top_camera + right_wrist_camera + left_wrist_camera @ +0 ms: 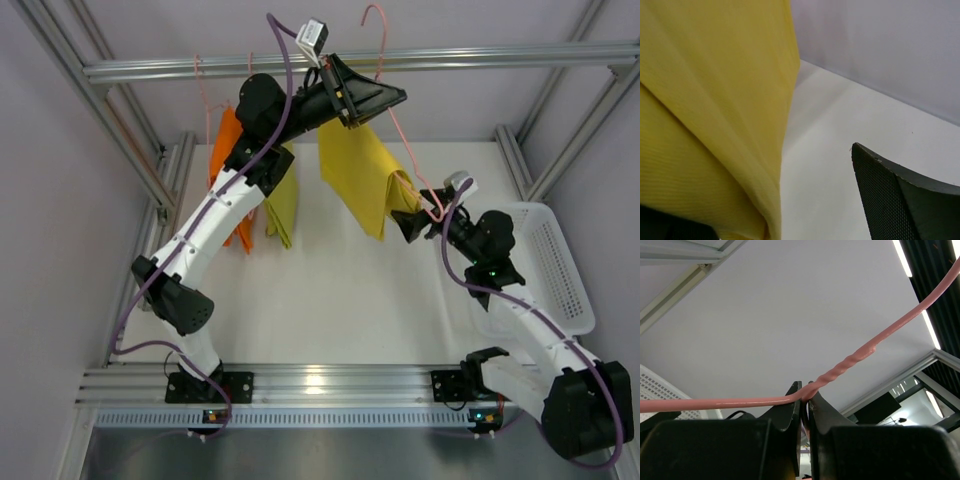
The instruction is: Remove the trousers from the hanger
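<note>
Aloft by the rail (480, 57), left pincer (804, 392) on hanger (715, 403).

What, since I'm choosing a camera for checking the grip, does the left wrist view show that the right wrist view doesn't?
Only left wrist: the pink wire hanger, pinched beside its twisted neck by the shut left end effector. Only right wrist: the yellow trousers hanging between the fingers of the open right end effector, white table behind. Shared: no object; each shows its own dark fingers.
</note>
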Controlling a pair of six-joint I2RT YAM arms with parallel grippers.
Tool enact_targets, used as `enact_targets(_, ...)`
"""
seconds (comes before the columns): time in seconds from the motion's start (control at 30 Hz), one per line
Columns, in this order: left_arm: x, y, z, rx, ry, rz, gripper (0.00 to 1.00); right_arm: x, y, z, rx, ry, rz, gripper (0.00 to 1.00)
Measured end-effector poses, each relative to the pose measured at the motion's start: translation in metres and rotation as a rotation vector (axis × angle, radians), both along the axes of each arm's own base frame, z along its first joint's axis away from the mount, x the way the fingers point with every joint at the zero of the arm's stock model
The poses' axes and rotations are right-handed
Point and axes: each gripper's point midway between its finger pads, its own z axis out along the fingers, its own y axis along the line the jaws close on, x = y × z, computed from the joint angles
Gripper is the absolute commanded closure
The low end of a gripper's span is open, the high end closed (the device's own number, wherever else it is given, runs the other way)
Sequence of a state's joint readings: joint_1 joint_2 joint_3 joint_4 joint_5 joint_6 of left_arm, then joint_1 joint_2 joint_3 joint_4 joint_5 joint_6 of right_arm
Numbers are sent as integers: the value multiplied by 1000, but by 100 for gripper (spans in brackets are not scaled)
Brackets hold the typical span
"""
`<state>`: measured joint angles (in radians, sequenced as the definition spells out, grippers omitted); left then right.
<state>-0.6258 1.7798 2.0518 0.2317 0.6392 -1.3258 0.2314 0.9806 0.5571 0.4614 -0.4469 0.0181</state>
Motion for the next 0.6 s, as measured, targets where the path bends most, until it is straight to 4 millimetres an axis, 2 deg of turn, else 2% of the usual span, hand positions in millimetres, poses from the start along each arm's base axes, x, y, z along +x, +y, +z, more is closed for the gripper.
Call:
enact_targets(0.2, -1, -3, -3, 6, -10, 1, 100, 0, 12, 57, 107, -76, 57, 10)
enact_targets(0.3, -3, -4, -3, 3, -12, -2, 100, -3, 17, 71, 136, -102, 76, 10)
enact_targets(0.43, -7, -9, -5, 1, -14, -15, 100, -1, 22, 79, 166, -105, 86, 12)
enact_targets(0.57, -10, -16, -11, 3, -18, -28, 100, 5, 24, 85, 185, -108, 82, 27)
enact_targets(0.6, -12, -17, -12, 3, -21, -32, 100, 5, 24, 87, 189, -110, 82, 35)
